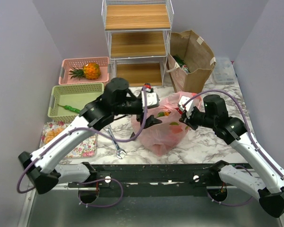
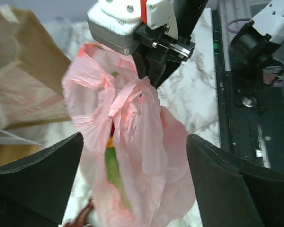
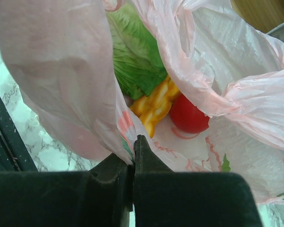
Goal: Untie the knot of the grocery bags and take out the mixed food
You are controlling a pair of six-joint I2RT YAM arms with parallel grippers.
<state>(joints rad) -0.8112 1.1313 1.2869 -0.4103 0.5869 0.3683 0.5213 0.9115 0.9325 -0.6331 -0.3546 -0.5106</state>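
Observation:
The pink plastic bag (image 1: 163, 130) lies on the marble table between my arms, and the brown paper bag (image 1: 189, 56) stands behind it. My right gripper (image 1: 181, 114) (image 3: 134, 142) is shut on the pink bag's rim (image 3: 125, 137). Through the bag's mouth I see green lettuce (image 3: 137, 56), orange-yellow pieces (image 3: 154, 106) and a red round vegetable (image 3: 189, 113). My left gripper (image 1: 149, 114) (image 2: 135, 184) is wide open, with its fingers (image 2: 38, 179) on either side of the bag (image 2: 142, 151) and apart from it. A twisted bunch of handle (image 2: 130, 97) hangs under the right gripper. Whether it holds a knot I cannot tell.
At the back left are a pink basket (image 1: 68, 64) with a pineapple (image 1: 91, 71) and a green basket (image 1: 61, 101). A floral plate (image 1: 83, 144) and a wrench (image 1: 116, 144) lie front left. A wire shelf (image 1: 137, 42) stands at the back, and a clear container (image 1: 225, 71) at the back right.

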